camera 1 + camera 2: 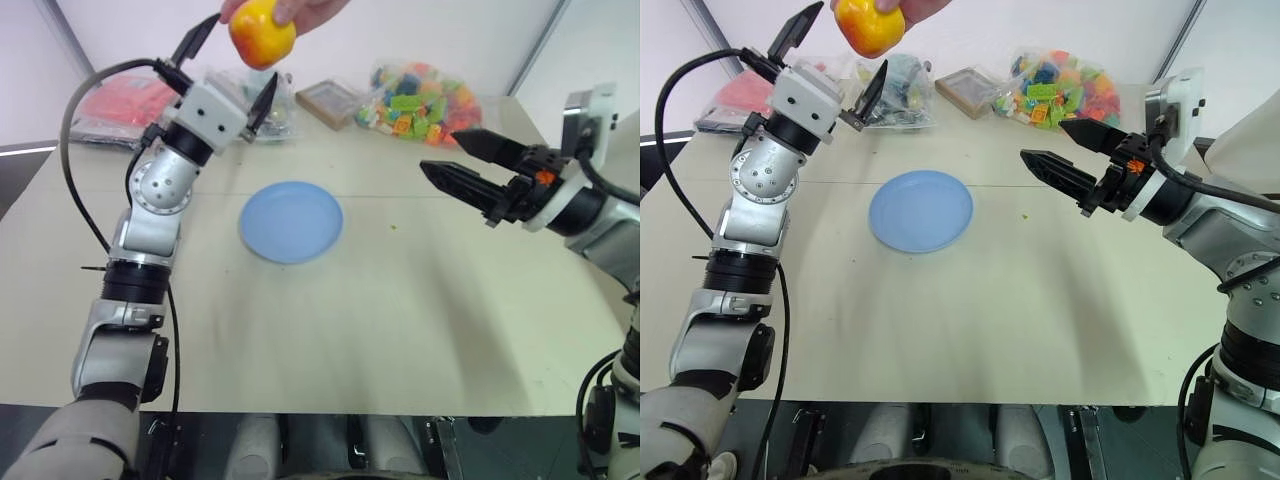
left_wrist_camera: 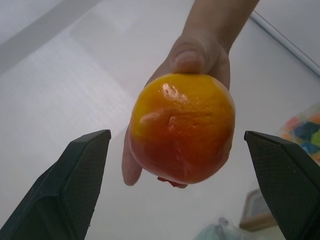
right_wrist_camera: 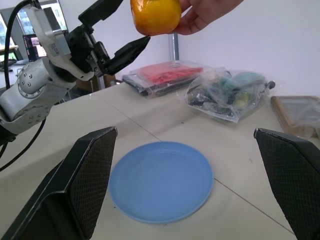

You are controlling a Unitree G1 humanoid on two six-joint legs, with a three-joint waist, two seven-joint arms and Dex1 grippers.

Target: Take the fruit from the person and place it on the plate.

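A person's hand (image 2: pixel 200 55) holds the fruit (image 1: pixel 262 32), yellow-orange with a red blush, above the table's far side. My left gripper (image 1: pixel 245 50) is raised toward it and open, its fingers (image 2: pixel 80 175) wide to either side. The fruit (image 2: pixel 182 127) sits just past the fingertips and is not touched. The light-blue plate (image 1: pixel 292 222) lies empty on the table below and nearer to me. My right gripper (image 1: pixel 438 150) hovers open to the right of the plate (image 3: pixel 160 180), pointing toward it, with nothing between its fingers.
Along the table's far edge lie a bag of coloured blocks (image 1: pixel 420 100), a brown framed box (image 1: pixel 328 100), a clear bag (image 3: pixel 227 95) and a red packet (image 1: pixel 125 100). Bare tabletop (image 1: pixel 400 320) stretches in front of the plate.
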